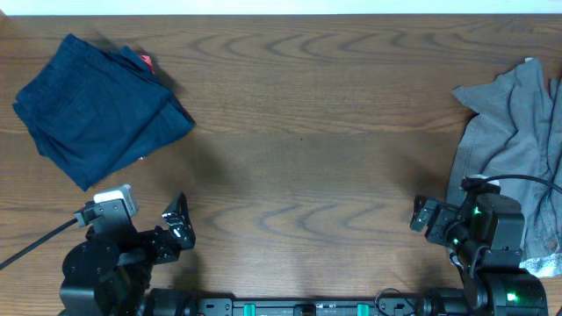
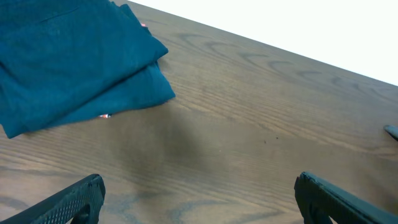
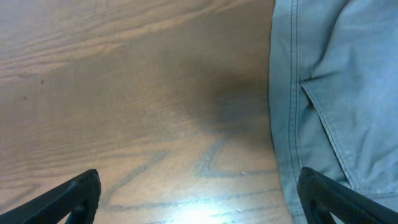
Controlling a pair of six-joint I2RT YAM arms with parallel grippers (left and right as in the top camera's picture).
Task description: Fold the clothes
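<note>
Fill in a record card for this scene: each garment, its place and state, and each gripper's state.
Blue garment: folded, far left of the table
Grey garment: crumpled, not folded, at the right edge
Left gripper: open, empty, at the near edge, apart from the folded cloth
Right gripper: open, empty, by the crumpled cloth's left edge
Folding left to do: the grey one

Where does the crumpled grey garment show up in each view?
Overhead: the grey garment lies unfolded along the right edge.
Left wrist: not in it.
Right wrist: the grey garment fills the right side, seams showing.
Shared landmark: the wooden table with its grain.
</note>
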